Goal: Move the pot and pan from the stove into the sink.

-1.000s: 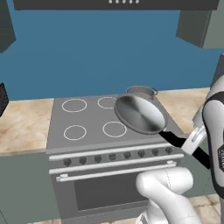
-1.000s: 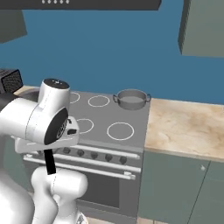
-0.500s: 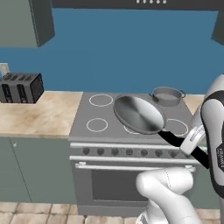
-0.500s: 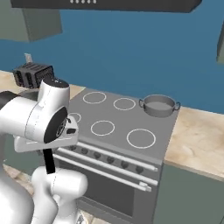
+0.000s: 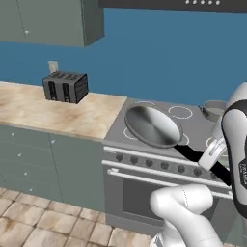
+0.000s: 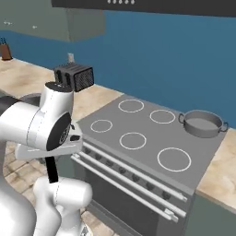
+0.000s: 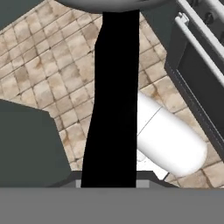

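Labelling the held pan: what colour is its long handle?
Black; the pan's handle shows best in the hand view.

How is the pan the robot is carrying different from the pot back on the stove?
The pan is shallow with one long black handle; the pot is deeper, with two small loop handles. The pan is up in the air, tilted, held by its handle in the hand; the pot sits flat at the back corner of the stove. The pan looks shiny silver, the pot duller grey. Both are round metal cookware.
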You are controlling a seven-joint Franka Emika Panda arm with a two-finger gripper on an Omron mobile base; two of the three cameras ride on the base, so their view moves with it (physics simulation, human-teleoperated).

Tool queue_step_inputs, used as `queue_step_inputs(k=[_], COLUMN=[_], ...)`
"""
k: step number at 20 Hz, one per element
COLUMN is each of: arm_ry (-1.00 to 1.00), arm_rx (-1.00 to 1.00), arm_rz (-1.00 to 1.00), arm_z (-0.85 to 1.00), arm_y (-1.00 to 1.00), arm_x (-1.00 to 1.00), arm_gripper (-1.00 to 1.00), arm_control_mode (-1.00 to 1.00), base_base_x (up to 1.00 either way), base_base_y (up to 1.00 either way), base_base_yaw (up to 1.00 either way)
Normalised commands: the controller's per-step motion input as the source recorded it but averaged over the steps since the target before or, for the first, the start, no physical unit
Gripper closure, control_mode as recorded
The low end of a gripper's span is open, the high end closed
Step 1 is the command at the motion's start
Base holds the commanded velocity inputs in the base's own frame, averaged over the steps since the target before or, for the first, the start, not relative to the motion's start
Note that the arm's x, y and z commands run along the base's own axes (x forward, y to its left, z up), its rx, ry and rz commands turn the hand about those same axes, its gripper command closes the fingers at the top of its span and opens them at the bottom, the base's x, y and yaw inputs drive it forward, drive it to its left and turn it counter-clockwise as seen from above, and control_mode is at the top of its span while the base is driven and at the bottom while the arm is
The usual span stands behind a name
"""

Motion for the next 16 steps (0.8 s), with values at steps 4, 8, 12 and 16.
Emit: queue_step_inputs(k=[4, 8, 12, 16], arm_ry=[0.00, 0.00, 0.00, 0.00], arm_rx=[0.00, 0.00, 0.00, 0.00], arm_rz=[0.00, 0.00, 0.00, 0.00], arm_z=[0.00, 0.00, 0.00, 0.00], arm_y=[0.00, 0.00, 0.00, 0.00], arm_x=[0.00, 0.00, 0.00, 0.00], arm_gripper=[1.00, 1.00, 1.00, 1.00], arm_control_mode=[1.00, 1.00, 1.00, 1.00], base_base_x=[0.00, 0.00, 0.00, 0.00], base_base_y=[0.00, 0.00, 0.00, 0.00], base_base_yaw=[0.41, 0.41, 0.42, 0.42])
